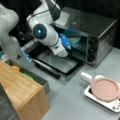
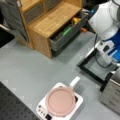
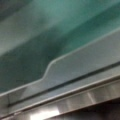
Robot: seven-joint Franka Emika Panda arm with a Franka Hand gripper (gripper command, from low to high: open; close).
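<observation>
The arm's end effector (image 1: 70, 51) was poked into the mouth of the toaster oven (image 1: 87, 32), right of centre in a front view, and whether its fingers were spread or pressed together I could not tell, since the arm's last link hid them. Just beyond it, deeper in the oven cavity and a little toward the upper right, sat a teal bowl (image 1: 74, 38); whether the two touched I could not make out. The wrist view was filled by the oven's straight metal edges and teal-lit interior above a strip of bright metal. The oven door (image 1: 58, 63) lay folded down flat on the grey worktop (image 1: 72, 100), its dark glass facing up. Toward the lower right of that view a pink pan (image 1: 104, 89) rested on a small white hob (image 2: 77, 103). A wooden cabinet (image 2: 53, 17) stood at the upper left in a front view, its drawer pulled open. The bowl looked smooth, rounded and blue-green.
</observation>
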